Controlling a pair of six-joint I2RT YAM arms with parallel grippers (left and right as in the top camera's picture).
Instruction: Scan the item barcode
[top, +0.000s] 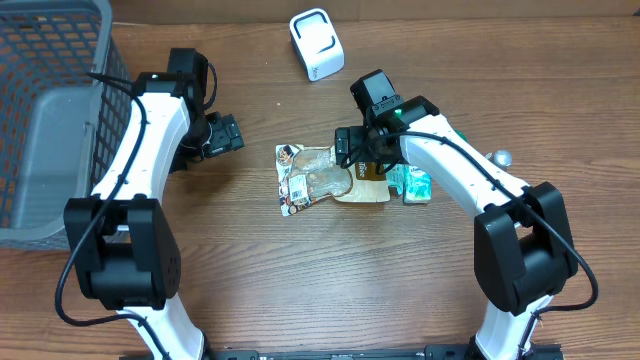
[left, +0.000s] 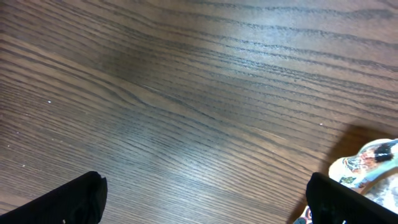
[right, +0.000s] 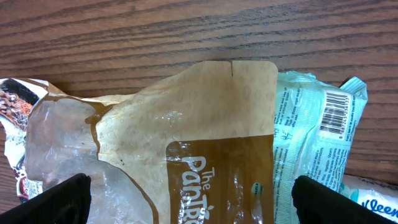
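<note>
The right claw (top: 343, 150) stood wide just above the brown pouch (top: 322, 186) at the middle of the surface (top: 300, 290), its arm elbowed in from the near edge. The left claw (top: 230, 134) gaped wide over bare wood, left of the pouch.

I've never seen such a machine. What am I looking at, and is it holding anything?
Two white-and-black robot arms, each ending in a two-finger gripper. One picture looks down on the wooden table; the other two come from cameras on the wrists, whose dark fingers show at the bottom corners. On it: a brown pouch with a clear window, a teal-and-white packet with a barcode, a white box, a grey mesh basket. The left gripper is open over bare wood, the right gripper open above the pouch. Nothing is held.
</note>
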